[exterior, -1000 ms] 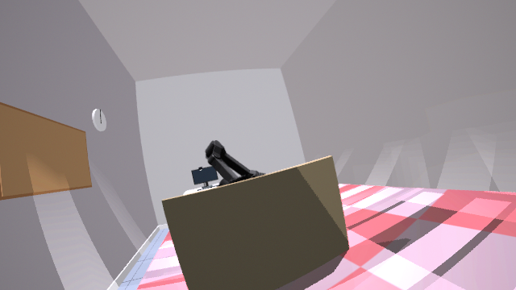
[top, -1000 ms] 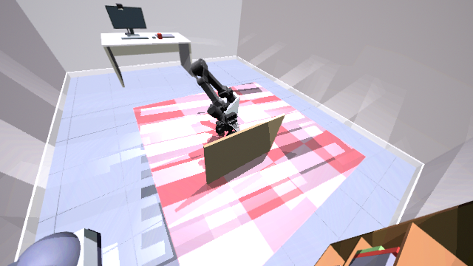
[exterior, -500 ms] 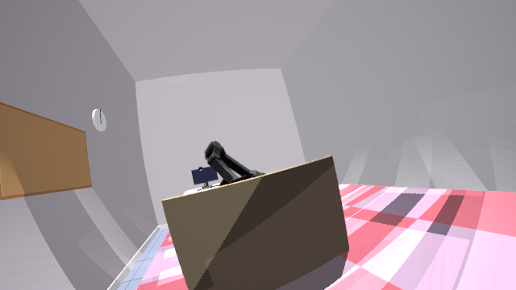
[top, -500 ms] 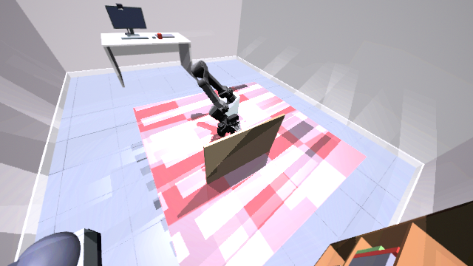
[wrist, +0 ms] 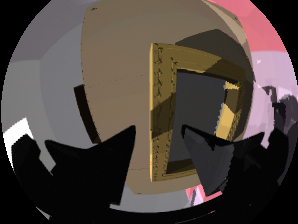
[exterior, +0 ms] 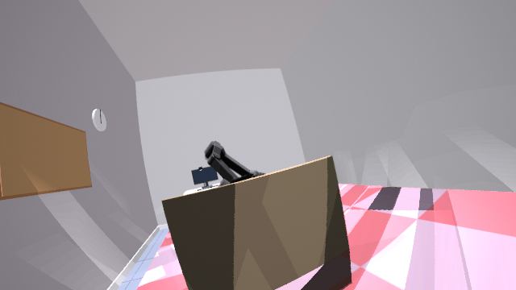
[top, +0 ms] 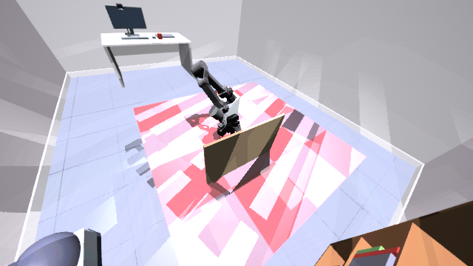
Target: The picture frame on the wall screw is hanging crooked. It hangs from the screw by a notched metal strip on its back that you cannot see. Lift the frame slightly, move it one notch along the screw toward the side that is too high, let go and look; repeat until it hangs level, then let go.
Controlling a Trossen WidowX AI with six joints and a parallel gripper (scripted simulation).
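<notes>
In the top view, the arm is seen behind the upright panel, which stands over the rug. On the panel's arm-facing side, the picture frame is set right of the panel's middle in the wrist view. The desk is placed beyond the arm, and on it the monitor is stood. The wall clock is mounted on the exterior view's left wall.

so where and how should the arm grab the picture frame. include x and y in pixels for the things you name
Probably by the upright side bar of the picture frame (wrist: 159,112) nearer the middle of the wrist view, coming straight from the front with one finger on either side: that bar is straight and stands out from the panel (wrist: 117,65).
</notes>
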